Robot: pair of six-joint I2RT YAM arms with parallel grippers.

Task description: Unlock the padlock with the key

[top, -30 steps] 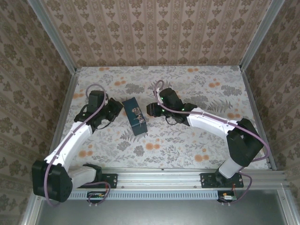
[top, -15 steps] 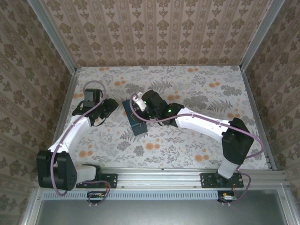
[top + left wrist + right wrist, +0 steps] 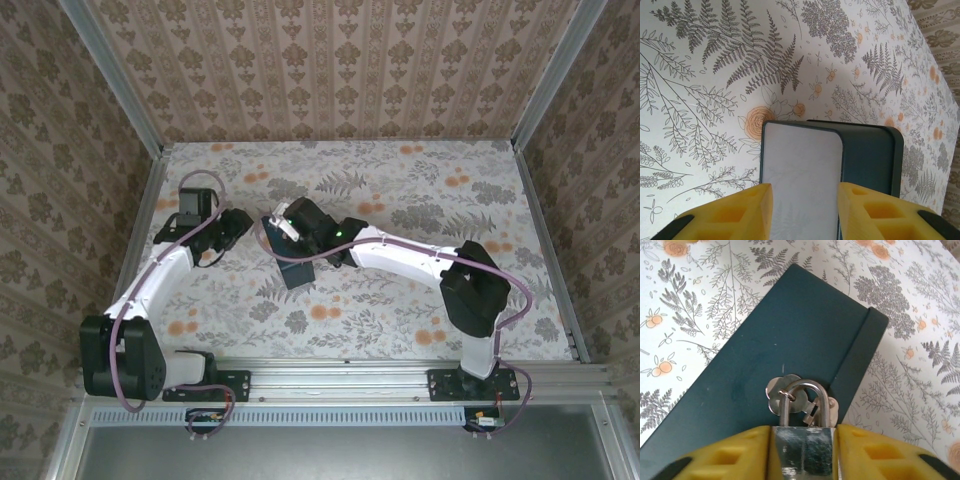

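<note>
Floral table (image 3: 400,290). Right gripper (image 3: 802,440) clenched on padlock (image 3: 801,450) over tin (image 3: 790,330); key (image 3: 776,392) hangs on shackle (image 3: 805,386), not inserted. Left gripper (image 3: 802,200) at tin's 9 o'clock, fingers spread, empty. Unlocking not begun: insertion, turn remain.

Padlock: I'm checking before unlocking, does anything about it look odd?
Yes: the key hangs on a ring looped through the shackle of the padlock, tethered to the lock it should open, over the blue tin.

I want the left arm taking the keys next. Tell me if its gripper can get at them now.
Probably yes. The left gripper is open and close by; the keys hang uncovered from the shackle of the padlock, ahead of the right gripper clamping it, over the blue tin.
</note>
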